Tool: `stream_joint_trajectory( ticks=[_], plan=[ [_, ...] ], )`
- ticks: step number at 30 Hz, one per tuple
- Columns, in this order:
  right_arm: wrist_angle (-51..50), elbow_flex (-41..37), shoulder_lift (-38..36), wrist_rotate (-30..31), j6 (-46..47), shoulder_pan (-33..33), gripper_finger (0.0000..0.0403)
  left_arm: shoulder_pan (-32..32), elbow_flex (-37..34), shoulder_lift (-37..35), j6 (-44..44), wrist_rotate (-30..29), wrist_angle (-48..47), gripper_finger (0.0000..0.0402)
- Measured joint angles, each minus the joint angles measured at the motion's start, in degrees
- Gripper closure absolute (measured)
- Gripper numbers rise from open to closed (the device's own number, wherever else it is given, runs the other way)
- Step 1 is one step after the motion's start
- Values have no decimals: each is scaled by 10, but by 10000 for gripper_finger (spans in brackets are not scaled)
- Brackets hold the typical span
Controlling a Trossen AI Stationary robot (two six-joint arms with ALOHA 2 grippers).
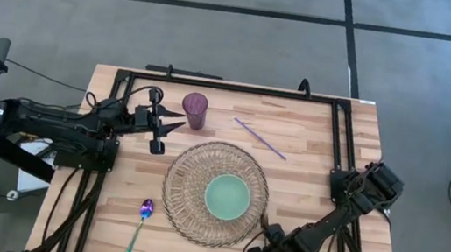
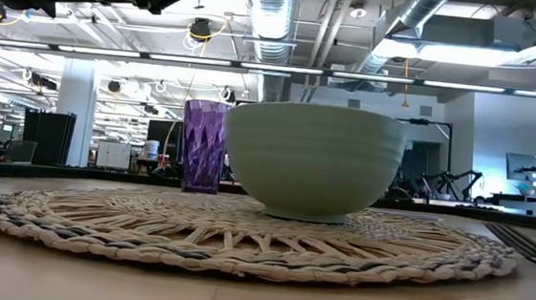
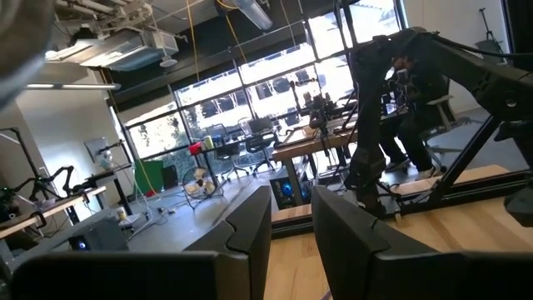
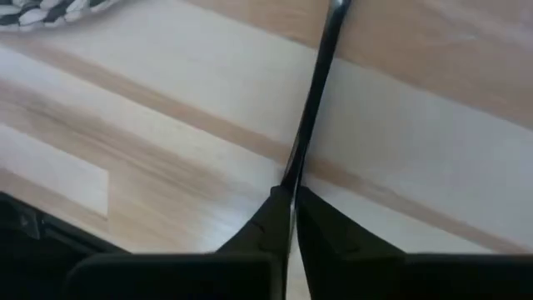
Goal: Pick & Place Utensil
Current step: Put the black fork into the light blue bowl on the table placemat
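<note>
While the left claw [image 1: 175,122] hangs above the table [image 1: 308,168] just beside the purple faceted cup [image 1: 194,110], its fingers [image 3: 350,242] stand a little apart with nothing between them. The right claw [image 4: 291,196] is down at the table's near edge, close to the rim of the woven round placemat [image 1: 188,205], and its fingers are pressed together on a thin dark utensil handle [image 4: 316,92] that runs away from the tips across the wood; what kind of utensil it is cannot be told. In the high view this handle is hidden under the right arm.

A pale green bowl [image 1: 226,196] sits on the placemat, toward the right arm's side of its middle. A spoon [image 1: 141,225] with a purple bowl and a teal handle lies on the bare wood beside the placemat, on the left arm's side near the front edge. A thin purple stick [image 1: 260,138] lies slantwise on the table behind the placemat, well apart from both claws.
</note>
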Motion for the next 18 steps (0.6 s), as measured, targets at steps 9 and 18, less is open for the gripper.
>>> stream_joint_trajectory(
  ticks=[9,18],
  plan=[
    [-27,0,0,-1,-1,-18,387,0,0,0,0,0,0,311],
    [-57,0,0,16,-1,-20,353,0,0,0,0,0,0,311]
  ],
)
